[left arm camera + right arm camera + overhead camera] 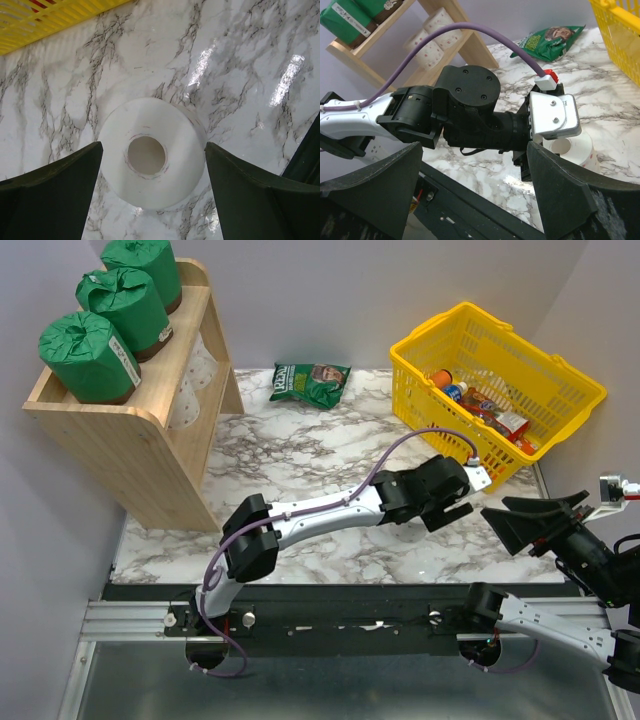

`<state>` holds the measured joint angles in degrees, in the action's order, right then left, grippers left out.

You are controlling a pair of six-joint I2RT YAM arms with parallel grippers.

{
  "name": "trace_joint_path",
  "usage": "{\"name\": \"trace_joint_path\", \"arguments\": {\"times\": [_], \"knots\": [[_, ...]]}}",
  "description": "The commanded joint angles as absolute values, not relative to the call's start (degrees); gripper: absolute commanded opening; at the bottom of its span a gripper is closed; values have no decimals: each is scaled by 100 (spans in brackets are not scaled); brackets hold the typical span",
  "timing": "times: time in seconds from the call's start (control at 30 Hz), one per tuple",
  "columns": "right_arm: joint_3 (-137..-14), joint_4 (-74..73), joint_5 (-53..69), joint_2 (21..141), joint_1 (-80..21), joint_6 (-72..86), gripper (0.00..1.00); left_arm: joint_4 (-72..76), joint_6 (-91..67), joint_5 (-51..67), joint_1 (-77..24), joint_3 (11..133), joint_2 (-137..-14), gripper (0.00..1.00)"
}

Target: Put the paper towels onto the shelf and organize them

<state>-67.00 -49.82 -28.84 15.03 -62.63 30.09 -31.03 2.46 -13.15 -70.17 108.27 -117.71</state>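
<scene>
One bare white paper towel roll [150,175] stands upright on the marble table, hollow core facing up. My left gripper [152,145] is open and hovers above it, fingers not yet around it. From above, the left gripper [440,502] covers that roll. The right wrist view shows the same roll [577,147] under the left wrist. Three green-wrapped rolls [90,355] sit on the top tray of the wooden shelf [130,450]. White rolls [190,390] lie on its lower tier. My right gripper [525,522] hangs open and empty at the right.
A yellow basket [560,370] with bottles and packets stands at the back right, just beyond the left gripper. A flat green snack bag [310,383] lies at the back centre. The left arm [310,512] stretches diagonally across the table.
</scene>
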Motion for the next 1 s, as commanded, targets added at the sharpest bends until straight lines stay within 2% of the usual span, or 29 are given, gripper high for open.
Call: {"name": "trace_joint_path", "arguments": {"times": [0.0,0.4,0.67,0.93,0.97], "knots": [[-6645,-5054,-2927,1362,-6258,3085,93,-3489,-228,-1635,-7119,11206,-11953,91],[-6565,-5036,-2927,1292,-6249,3076,93,-3797,-694,-1740,-7224,11312,-12269,82],[-6574,-5054,-2936,1266,-6249,3085,93,-3656,-765,-1793,-7225,11083,-12322,70],[-6583,-5071,-2900,1257,-6258,3120,93,-3577,-765,-1802,-7225,10943,-12401,69],[-6583,-5080,-2909,1248,-6258,3129,93,-3560,-756,-1802,-7225,10916,-12401,65]]}}
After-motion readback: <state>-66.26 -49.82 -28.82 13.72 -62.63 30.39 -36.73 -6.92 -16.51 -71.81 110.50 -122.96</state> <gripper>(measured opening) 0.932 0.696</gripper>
